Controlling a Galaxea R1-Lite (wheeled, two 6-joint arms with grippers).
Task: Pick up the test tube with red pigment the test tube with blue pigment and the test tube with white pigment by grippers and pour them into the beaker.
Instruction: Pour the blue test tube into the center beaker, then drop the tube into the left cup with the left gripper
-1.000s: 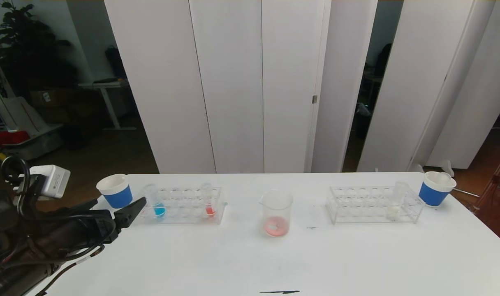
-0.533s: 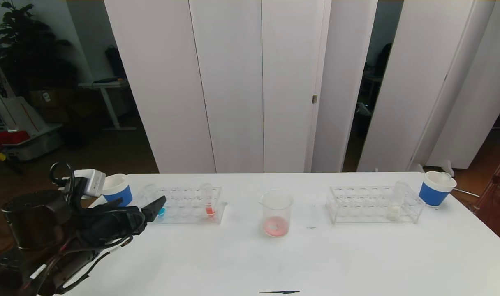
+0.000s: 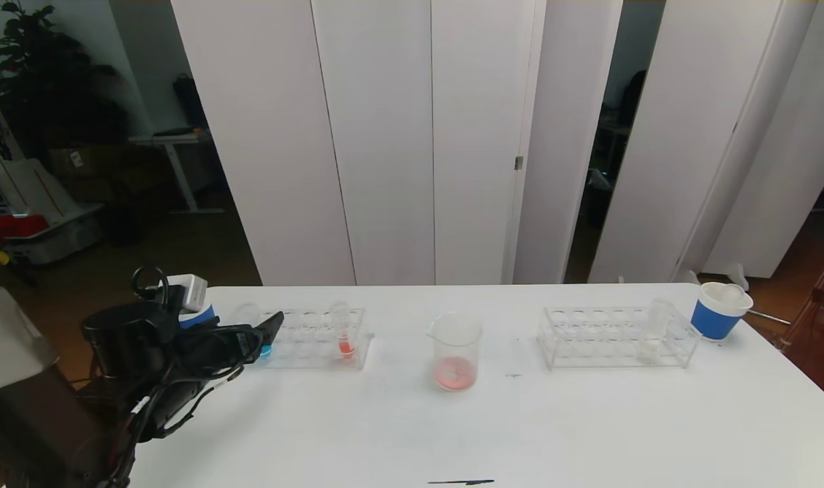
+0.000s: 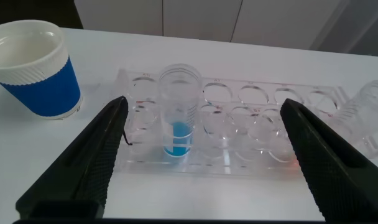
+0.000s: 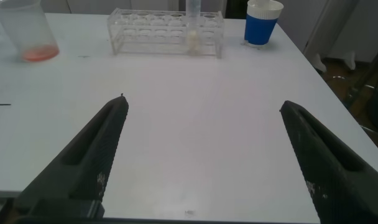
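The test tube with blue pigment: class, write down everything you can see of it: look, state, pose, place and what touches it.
The test tube with blue pigment is a slim, clear, round-bottomed tube, seemingly glass or plastic, open at the top, with bright blue liquid low inside. It stands upright in a hole near the left end of the clear rack on the white table, near a blue-and-white paper cup. Only the rack touches it. The left gripper is open, its fingers either side of the tube but apart from it.
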